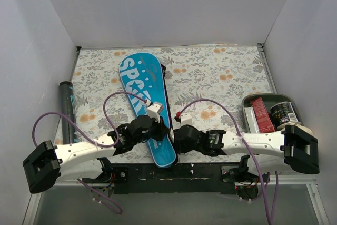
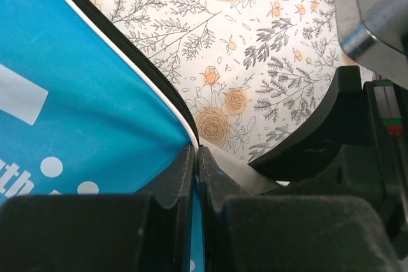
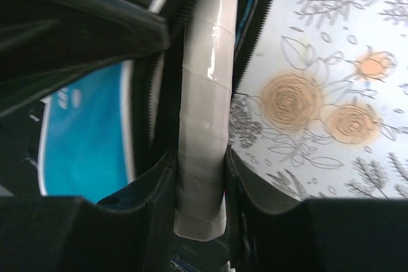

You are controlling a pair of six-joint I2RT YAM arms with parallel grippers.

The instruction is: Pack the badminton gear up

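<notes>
Jaws closed on gear, both sides. My left gripper [image 2: 197, 157] pinches the edge of the long blue racket-shaped fabric cover [image 2: 76, 93]. My right gripper [image 3: 201, 164] clamps the white tape-wrapped racket handle [image 3: 205, 81], which runs ahead between my fingers into the cover's open black zipper. Past both fingertips lies the floral tablecloth [image 2: 255, 42].

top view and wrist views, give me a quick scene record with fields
cover: blue, lettered SPORT, lying diagonally on the floral tablecloth
left gripper: shut on the cover's edge
right gripper: shut on a white racket handle that runs into the cover's open zip
tube: black, at the far left
tray: right side, holds a red packet and a can
</notes>
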